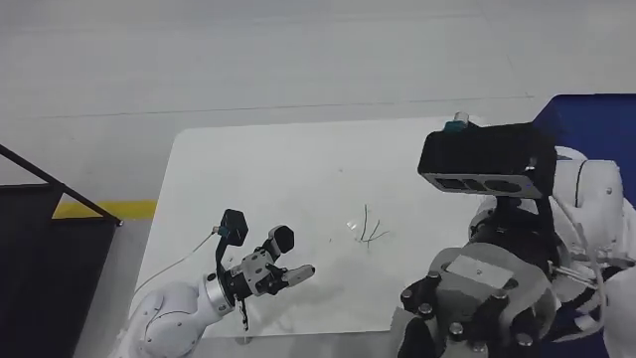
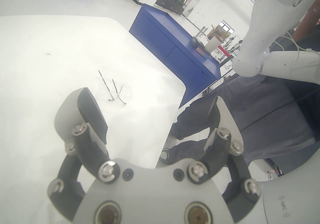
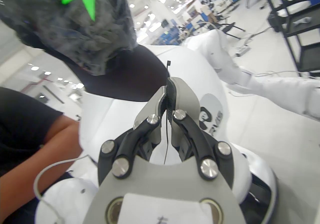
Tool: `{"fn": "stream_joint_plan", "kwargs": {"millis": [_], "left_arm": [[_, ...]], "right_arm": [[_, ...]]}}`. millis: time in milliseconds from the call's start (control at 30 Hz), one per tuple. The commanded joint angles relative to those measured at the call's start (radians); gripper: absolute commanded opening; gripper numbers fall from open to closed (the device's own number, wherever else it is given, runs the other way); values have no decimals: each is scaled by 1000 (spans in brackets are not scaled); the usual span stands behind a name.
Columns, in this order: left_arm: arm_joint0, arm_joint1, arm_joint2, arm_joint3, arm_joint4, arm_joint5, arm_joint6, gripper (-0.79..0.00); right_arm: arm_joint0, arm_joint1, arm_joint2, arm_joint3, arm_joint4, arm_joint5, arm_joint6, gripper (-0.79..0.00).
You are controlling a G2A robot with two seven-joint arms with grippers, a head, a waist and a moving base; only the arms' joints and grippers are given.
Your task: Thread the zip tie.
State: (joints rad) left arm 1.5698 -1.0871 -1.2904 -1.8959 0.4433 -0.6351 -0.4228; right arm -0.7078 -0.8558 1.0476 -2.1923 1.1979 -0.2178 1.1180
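Several thin black zip ties (image 1: 370, 229) stand fanned out in a small clear container on the white table (image 1: 248, 179), right of its middle. My left gripper (image 1: 293, 257) hovers near the table's front edge, left of the container, open and empty. From the left wrist the same ties (image 2: 112, 89) stand just beyond the spread fingers (image 2: 85, 107). My right gripper (image 3: 168, 84) is held up off the table, shut on one black zip tie (image 3: 166, 135). Its square head (image 3: 168, 63) sticks out past the fingertips and the strap runs back between the fingers.
A blue cabinet (image 1: 596, 124) stands past the table's right edge, also in the left wrist view (image 2: 175, 52). A black frame (image 1: 50, 189) stands left of the table. The right arm's bulk (image 1: 497, 288) sits over the near right corner.
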Motion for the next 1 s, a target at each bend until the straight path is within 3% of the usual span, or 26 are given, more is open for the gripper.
{"fn": "stream_joint_plan", "kwargs": {"millis": [0,167,267,367,433,600,800,967], "left_arm": [[0,0,0,0,0,0,0,0],[0,0,0,0,0,0,0,0],[0,0,0,0,0,0,0,0],[0,0,0,0,0,0,0,0],[0,0,0,0,0,0,0,0],[0,0,0,0,0,0,0,0],[0,0,0,0,0,0,0,0],[0,0,0,0,0,0,0,0]], "right_arm": [[-14,-7,-11,7,87,15,-9,-785],[-9,-19,-10,25,88,49,-21,-785],[15,-20,10,18,-65,55,-18,-785],[37,-12,40,22,-331,85,4,-785],[1,-9,48,50,-343,92,6,-785],[-120,15,148,195,-359,106,99,-785],[-304,43,277,549,-332,50,282,-785],[-350,54,347,742,-300,31,400,-785]]}}
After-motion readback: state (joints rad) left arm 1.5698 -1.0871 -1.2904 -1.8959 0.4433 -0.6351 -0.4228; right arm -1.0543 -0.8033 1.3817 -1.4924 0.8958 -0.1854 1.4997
